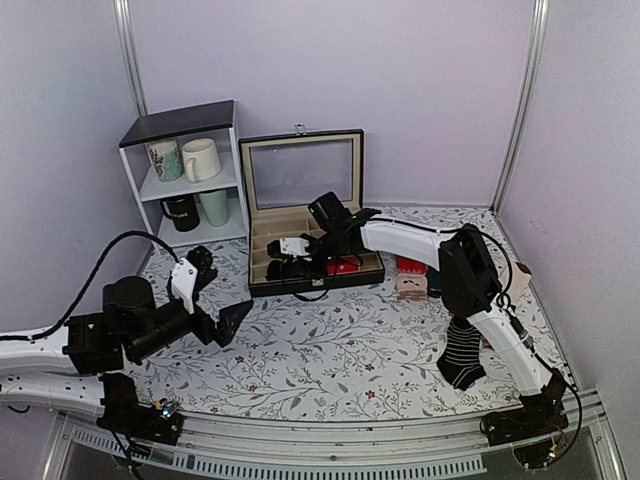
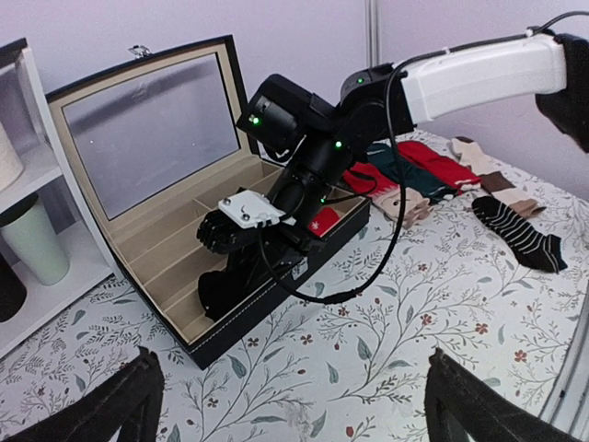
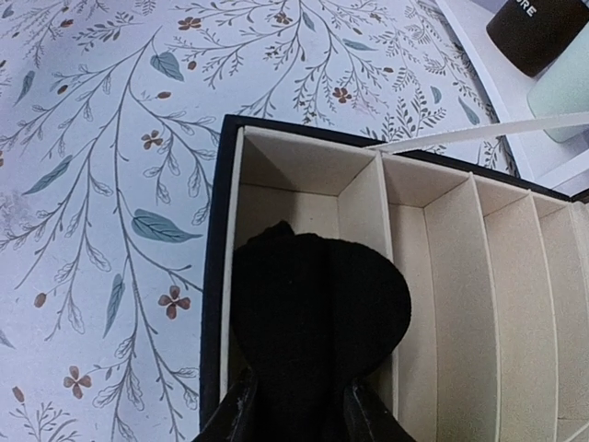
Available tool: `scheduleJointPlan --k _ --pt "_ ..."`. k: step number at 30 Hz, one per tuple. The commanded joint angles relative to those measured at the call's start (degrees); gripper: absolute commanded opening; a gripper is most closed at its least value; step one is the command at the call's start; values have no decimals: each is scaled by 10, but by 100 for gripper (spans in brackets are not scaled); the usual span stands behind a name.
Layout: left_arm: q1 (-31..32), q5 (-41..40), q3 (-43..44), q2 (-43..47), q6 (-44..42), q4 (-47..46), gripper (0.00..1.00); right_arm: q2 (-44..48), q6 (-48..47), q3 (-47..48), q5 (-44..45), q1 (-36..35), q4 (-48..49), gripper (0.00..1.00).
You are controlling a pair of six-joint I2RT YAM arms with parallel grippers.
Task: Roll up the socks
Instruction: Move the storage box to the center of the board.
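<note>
My left claw hangs high over the flowery table, fingers spread wide. A stripy black sock lies by my right arm. Farther out, my right claw reaches into the box. The socks, one black roll, sit in the end slot between my fingers. I cannot tell if I squeeze them. Behind stands a shelf with mugs.
</note>
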State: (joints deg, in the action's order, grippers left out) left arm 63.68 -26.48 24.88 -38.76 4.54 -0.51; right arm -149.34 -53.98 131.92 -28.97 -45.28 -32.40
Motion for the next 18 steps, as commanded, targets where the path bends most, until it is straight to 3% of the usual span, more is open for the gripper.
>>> scheduleJointPlan --k 1,10,18 --pt "-11 -6 15 25 1 21 100 -46 24 -10 -31 -33 -146 29" --pt "-10 0 -1 72 26 34 99 -48 49 -13 -24 -46 -199 29" --pt "-11 4 9 46 20 36 100 -60 78 -11 -17 -47 -194 33"
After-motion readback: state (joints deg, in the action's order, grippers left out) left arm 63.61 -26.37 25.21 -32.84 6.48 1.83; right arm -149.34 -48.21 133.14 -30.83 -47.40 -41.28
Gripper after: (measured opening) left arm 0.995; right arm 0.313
